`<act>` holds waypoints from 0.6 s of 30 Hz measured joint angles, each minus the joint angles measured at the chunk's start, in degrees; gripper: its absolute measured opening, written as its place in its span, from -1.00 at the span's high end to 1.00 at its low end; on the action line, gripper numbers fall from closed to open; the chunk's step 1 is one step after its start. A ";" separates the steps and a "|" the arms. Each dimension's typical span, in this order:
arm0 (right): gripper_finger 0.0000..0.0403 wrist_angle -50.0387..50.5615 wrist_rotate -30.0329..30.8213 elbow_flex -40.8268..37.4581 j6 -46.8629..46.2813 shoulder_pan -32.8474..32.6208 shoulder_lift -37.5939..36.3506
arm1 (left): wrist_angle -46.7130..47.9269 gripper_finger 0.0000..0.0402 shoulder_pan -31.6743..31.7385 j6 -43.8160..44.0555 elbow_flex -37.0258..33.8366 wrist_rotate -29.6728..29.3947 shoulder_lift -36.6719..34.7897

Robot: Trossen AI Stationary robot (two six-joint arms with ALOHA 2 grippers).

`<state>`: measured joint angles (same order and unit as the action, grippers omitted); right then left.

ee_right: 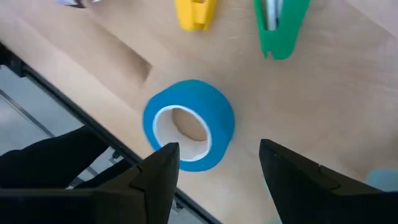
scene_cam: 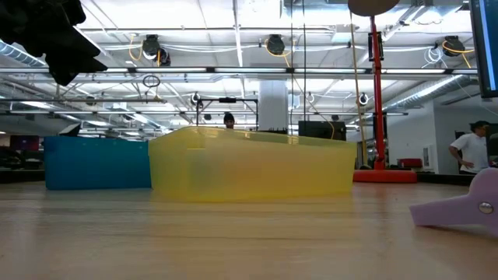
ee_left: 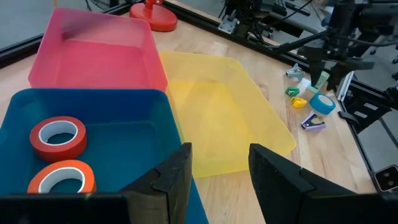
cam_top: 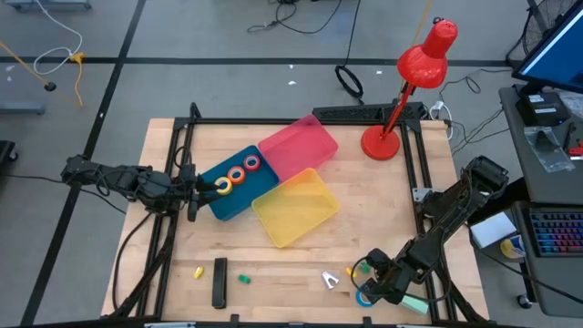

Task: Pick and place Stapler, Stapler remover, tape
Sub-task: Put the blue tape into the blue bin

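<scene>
A blue tape roll (ee_right: 189, 124) lies flat on the wood near the table's front right edge (cam_top: 364, 296). My right gripper (ee_right: 217, 177) hovers over it, open, its fingers short of the roll and on either side of it. Yellow (cam_top: 222, 185), orange (cam_top: 237, 175) and red (cam_top: 251, 165) tape rolls lie in the blue bin (cam_top: 232, 196). My left gripper (ee_left: 217, 180) waits open at that bin's left rim. A black stapler (cam_top: 219, 282) lies near the front edge. Small yellow (ee_right: 196, 12) and green (ee_right: 280, 25) staple removers lie just beyond the blue roll.
A yellow bin (cam_top: 296, 208) and a pink bin (cam_top: 299, 146) adjoin the blue one at mid-table. A red desk lamp (cam_top: 401, 109) stands at the back right. More removers lie along the front: yellow (cam_top: 198, 271), green (cam_top: 244, 278), pale purple (cam_top: 330, 280).
</scene>
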<state>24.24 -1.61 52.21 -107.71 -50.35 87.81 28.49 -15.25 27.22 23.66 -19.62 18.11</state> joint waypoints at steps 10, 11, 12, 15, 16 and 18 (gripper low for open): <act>-0.08 -5.60 -0.13 -3.35 -1.04 0.00 0.00 | 0.00 0.21 0.02 0.02 0.00 0.00 0.00; -0.08 -6.11 -0.11 -3.53 -0.96 0.00 0.00 | 0.00 0.21 0.00 0.02 0.00 0.00 0.00; -0.08 -6.30 -0.13 -3.55 -0.87 0.00 0.00 | 0.00 0.21 0.00 0.02 0.00 0.00 0.00; -0.08 -5.96 -0.13 -3.62 -0.56 0.00 0.00 | 0.00 0.21 0.00 0.07 0.00 0.00 0.00; -0.08 -5.91 -0.15 -3.64 -0.28 0.00 0.00 | 0.00 0.21 0.01 0.11 0.00 0.00 0.00; -0.08 -5.99 -0.24 -3.64 0.12 0.00 0.00 | 0.00 0.21 0.00 0.22 0.00 0.00 0.00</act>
<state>18.25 -1.85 48.58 -107.59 -50.35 87.81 28.49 -15.25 27.44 23.66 -19.62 18.11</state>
